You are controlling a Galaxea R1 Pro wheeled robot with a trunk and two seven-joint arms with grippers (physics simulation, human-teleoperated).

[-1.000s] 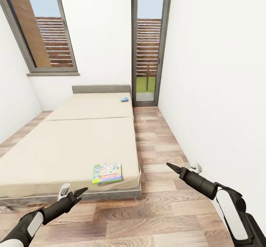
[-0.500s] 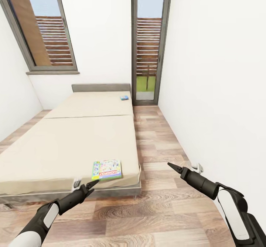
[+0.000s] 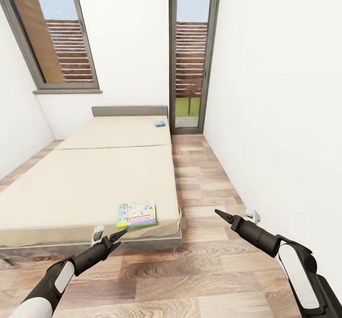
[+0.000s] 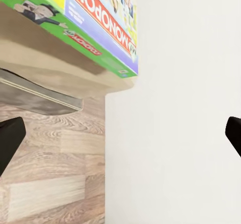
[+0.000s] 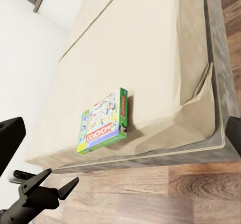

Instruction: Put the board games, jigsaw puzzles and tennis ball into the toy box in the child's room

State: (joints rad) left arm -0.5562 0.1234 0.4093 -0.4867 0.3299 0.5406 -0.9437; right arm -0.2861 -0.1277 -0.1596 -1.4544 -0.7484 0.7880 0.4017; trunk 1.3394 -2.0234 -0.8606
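The left claw [image 3: 115, 236] hangs low at the foot of the bed [image 3: 85, 185], its two dark fingers spread apart with nothing between them — in the right wrist view [image 5: 55, 182] the open fork is plain to see. It sits just short of the grey bed frame, close to the near corner of the mattress. Just beyond it, on the mattress by that corner, lies the green-edged board game [image 3: 137, 214] with its red banner, flat and lid up; from the left wrist camera its green edge [image 4: 95, 20] overhangs nothing but sits right at the mattress border, above the wood floor [image 4: 55, 169].

The right claw [image 3: 220, 213] is held out over the plank floor beside the bed, near the white wall [image 3: 285, 118], well apart from the game. Its tip looks narrow and pointed from the head view, but I cannot tell whether its fingers are together or slightly parted.

Far up the bed, near the grey headboard [image 3: 129, 110] and the mattress's right edge, rests the small blue game [image 3: 160, 123] — well away from both arms. Behind it stand a window [image 3: 57, 37] and a tall glass door [image 3: 191, 56].
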